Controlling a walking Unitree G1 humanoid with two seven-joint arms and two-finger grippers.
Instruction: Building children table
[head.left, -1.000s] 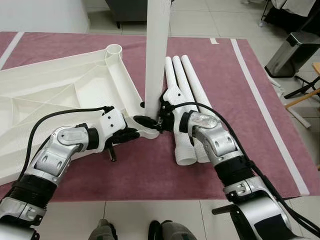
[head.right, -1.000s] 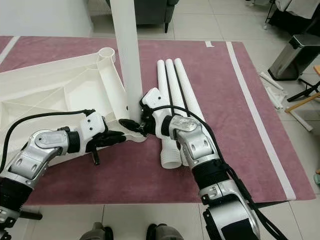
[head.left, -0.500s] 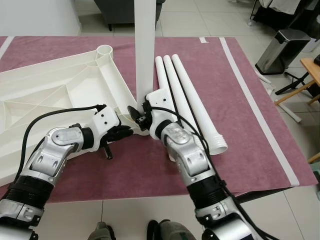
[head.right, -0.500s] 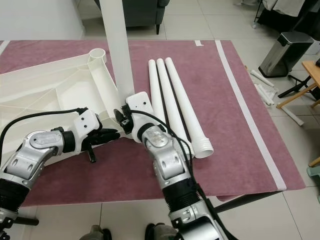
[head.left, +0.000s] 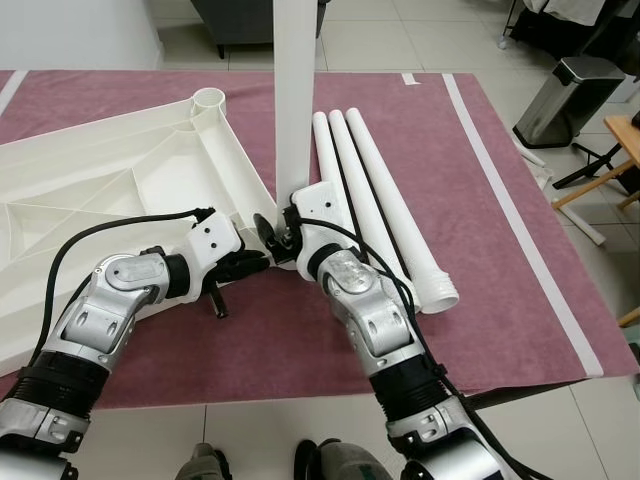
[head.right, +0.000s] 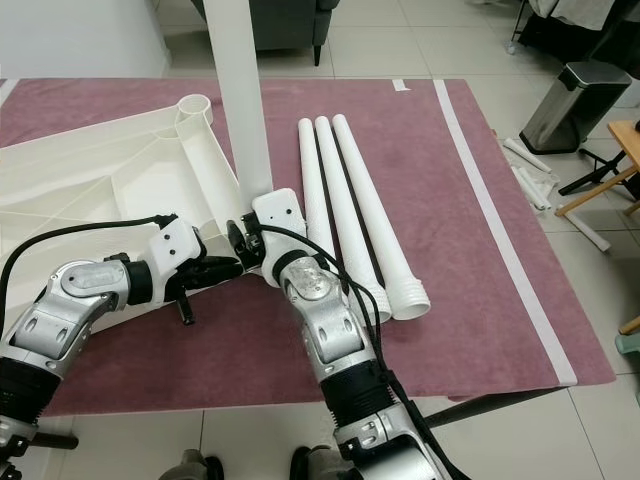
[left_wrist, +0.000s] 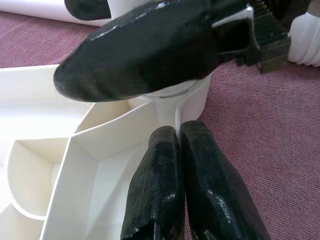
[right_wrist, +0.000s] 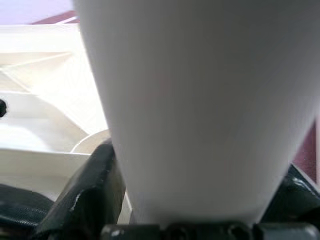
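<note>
The white tabletop (head.left: 120, 190) lies upside down on a mauve rug (head.left: 480, 250). One white leg (head.left: 295, 100) stands upright in its near corner socket. My right gripper (head.left: 275, 228) is shut around the base of this leg; in the right wrist view the leg (right_wrist: 200, 100) sits between the black fingers (right_wrist: 95, 185). My left gripper (head.left: 250, 262) is at the same corner. In the left wrist view its fingers (left_wrist: 160, 190) are pressed together on a thin rib of the tabletop (left_wrist: 177, 117). Three loose legs (head.left: 380, 200) lie side by side just right of the socket.
A steel bin (head.left: 570, 95) and a wooden chair frame (head.left: 615, 150) stand on the tiles to the right. A dark armchair (head.left: 240, 20) is behind the rug. Another open socket (head.left: 209, 99) is at the tabletop's far corner. My feet (head.left: 205, 465) are at the rug's near edge.
My right forearm has swung in from the right toward the middle while its gripper stayed at the leg's base. The camera shifted slightly. The left arm has held still.
</note>
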